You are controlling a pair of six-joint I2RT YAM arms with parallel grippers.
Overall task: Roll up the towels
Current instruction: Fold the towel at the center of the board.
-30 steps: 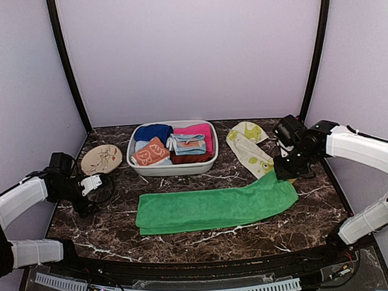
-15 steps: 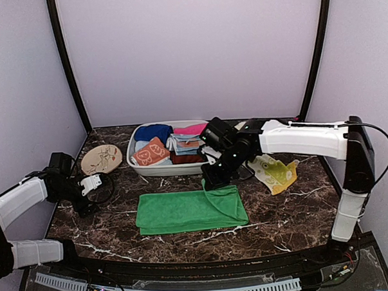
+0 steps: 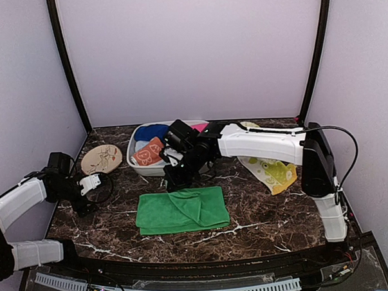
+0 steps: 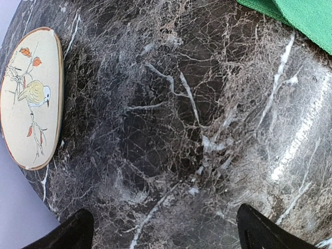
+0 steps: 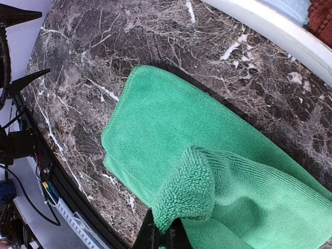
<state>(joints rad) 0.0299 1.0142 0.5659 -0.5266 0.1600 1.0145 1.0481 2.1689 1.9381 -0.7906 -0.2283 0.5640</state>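
Note:
The bright green towel (image 3: 184,210) lies on the dark marble at front centre, doubled over on itself. My right gripper (image 3: 176,183) hangs just above its back edge, shut on a bunched corner of that towel (image 5: 166,135), which rises to the closed jaws (image 5: 163,236). The cream towel with yellow-green shapes (image 3: 270,171) lies crumpled to the right, apart from both grippers. My left gripper (image 3: 96,185) hovers wide open over bare marble at the left, its fingertips (image 4: 78,231) holding nothing. A corner of the green towel (image 4: 306,15) shows in the left wrist view.
A white basin (image 3: 172,170) packed with folded blue, pink and orange cloths stands behind the green towel, close to my right arm. A round plaque with a painted bird (image 3: 101,159) (image 4: 28,98) lies at the back left. The table's front edge (image 5: 62,179) runs near the towel.
My right gripper has swept left across the table with the green towel's right end, folding the towel over itself. The cream towel has not moved. The left arm has stayed still.

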